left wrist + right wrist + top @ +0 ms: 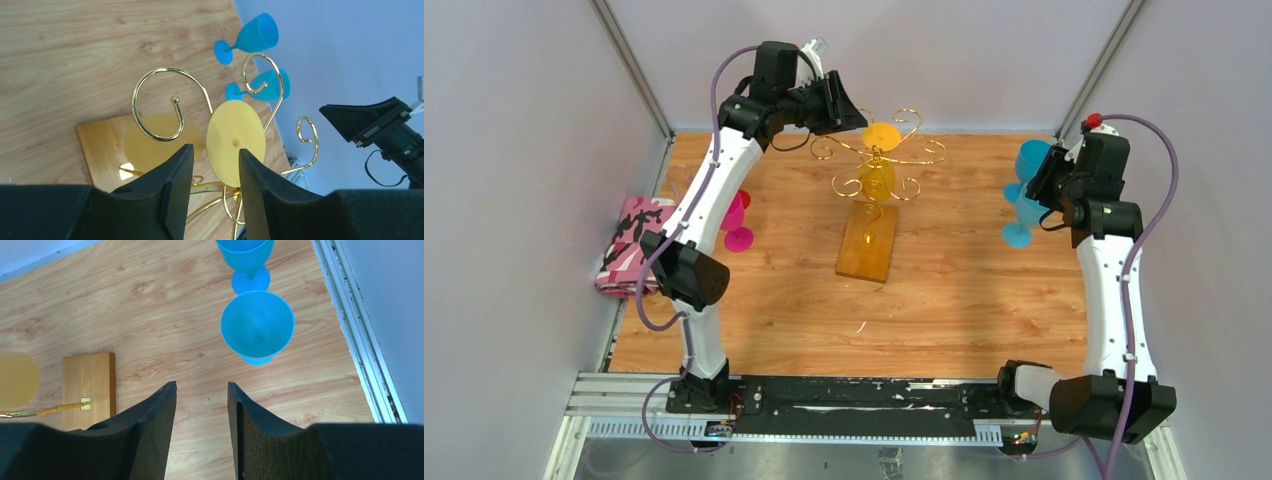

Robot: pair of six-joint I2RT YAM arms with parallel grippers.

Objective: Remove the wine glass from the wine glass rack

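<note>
Hanging on 1 rack [867,248], 1 yellow wine glass [876,182]; 2 blue glasses [257,325]

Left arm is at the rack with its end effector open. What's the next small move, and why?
Probably ease the left end effector forward so its fingers straddle the yellow wine glass just behind its foot, before closing. The end effector is open, the foot disc sits just past the fingertips, and the glass hangs ungrasped on the wine glass rack.

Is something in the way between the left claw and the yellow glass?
Nothing visible is. The open left claw points straight at the round foot of the yellow glass; the gold rack curls close beside it.
</note>
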